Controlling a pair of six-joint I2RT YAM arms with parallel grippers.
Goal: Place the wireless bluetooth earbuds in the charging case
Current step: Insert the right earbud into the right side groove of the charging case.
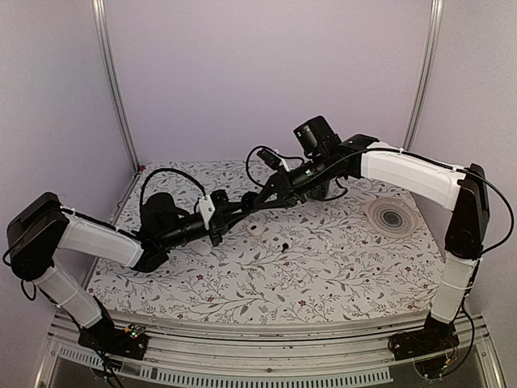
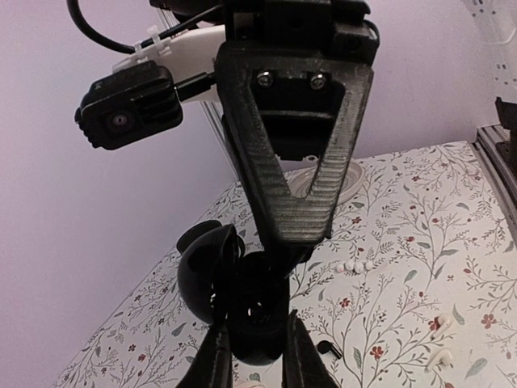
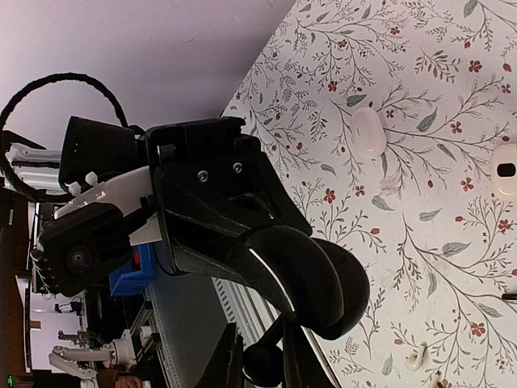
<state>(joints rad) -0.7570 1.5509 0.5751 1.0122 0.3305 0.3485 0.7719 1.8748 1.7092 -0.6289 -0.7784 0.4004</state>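
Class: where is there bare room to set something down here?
Bare: the tablecloth's front strip, from the loose earbud to the near edge. Crowded: the centre, where the left gripper holds the charging case and the right gripper pinches an earbud near the white piece; the grey disc takes the right rear.

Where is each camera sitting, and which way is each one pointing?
Top external: fixed above and behind the robot, looking down over the table; the left arm and right arm show whole.
Left wrist: on the left arm, looking along the left gripper, clamped on the charging case; its fingers show at bottom.
Right wrist: on the right arm, looking along the right gripper, pinching an earbud; its fingers show at bottom.
Shared: both wrist views show the charging case and the opposite gripper.
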